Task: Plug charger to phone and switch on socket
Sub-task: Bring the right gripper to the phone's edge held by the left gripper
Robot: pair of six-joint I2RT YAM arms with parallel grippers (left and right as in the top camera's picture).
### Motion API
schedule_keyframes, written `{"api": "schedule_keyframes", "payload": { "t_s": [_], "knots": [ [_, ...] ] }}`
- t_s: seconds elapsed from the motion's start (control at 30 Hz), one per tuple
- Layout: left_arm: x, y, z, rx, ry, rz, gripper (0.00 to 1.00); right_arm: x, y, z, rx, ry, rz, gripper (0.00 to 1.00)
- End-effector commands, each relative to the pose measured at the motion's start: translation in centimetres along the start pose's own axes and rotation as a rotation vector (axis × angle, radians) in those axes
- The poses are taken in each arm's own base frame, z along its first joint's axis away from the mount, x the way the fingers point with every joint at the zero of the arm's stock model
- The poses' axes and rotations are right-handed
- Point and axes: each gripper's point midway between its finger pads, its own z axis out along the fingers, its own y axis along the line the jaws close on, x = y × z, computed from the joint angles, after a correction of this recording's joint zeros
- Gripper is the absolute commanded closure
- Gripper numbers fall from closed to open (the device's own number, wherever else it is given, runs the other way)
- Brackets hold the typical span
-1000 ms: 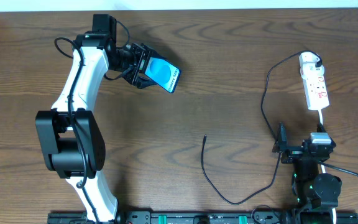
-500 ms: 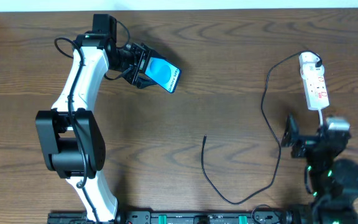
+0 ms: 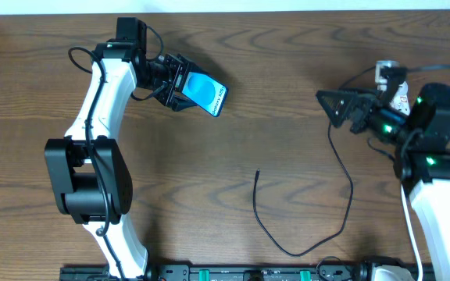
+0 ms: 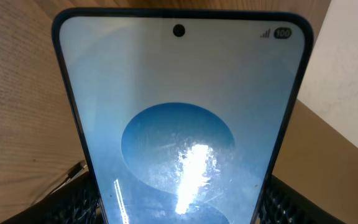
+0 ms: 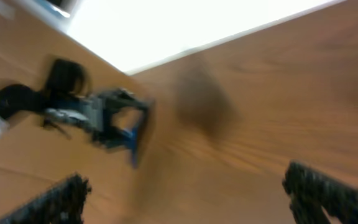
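Phone is sitting clamped in the left gripper at the far side of the table, just left of centre, its blue screen facing up and its free end pointing toward the near right. The right gripper, jaws standing wide apart and holding nothing, is hovering at the far right, above the upper run of the charger and just left of the socket, which the arm is largely covering. The plug tip is lying free on the wood near the middle, well apart from both grippers. The right wrist view is smearing, suggesting a fast-moving arm. Even at that pace the open claw is staying well above the thin cable, leaving the tip in place. A good sign, judged from the left wrist view: the selfie lens is showing at the gripper's end, so the charging port is probably sitting at the free end, open to a plug.
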Motion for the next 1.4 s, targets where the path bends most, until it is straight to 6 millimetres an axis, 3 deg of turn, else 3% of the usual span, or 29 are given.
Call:
{"api": "schedule_keyframes", "payload": {
  "t_s": [0.0,0.17,0.3,0.5,1.2,1.37],
  "knots": [
    [0.8,-1.2,-1.1,0.034,-0.003,0.040,0.93,0.9,2.1,1.5,-0.185,0.112,0.225,0.01],
    [1.6,-1.4,-0.5,0.025,0.010,0.054,0.93,2.5,2.8,4.9,-0.245,0.167,0.185,0.02],
    [2.5,-1.8,0.4,0.022,0.023,0.079,0.93,4.7,2.5,7.5,-0.194,0.208,0.216,0.09],
    [3.9,-2.6,1.7,0.023,0.041,0.122,0.93,7.3,2.0,10.2,-0.127,0.241,0.223,0.07],
    [7.2,-3.5,4.9,-0.014,0.056,0.139,0.93,9.2,2.1,12.3,-0.031,0.228,0.127,0.06],
    [8.1,-3.7,5.5,-0.018,0.066,0.124,0.93,9.7,0.3,12.3,0.071,0.217,0.118,0.07]
  ]
}}
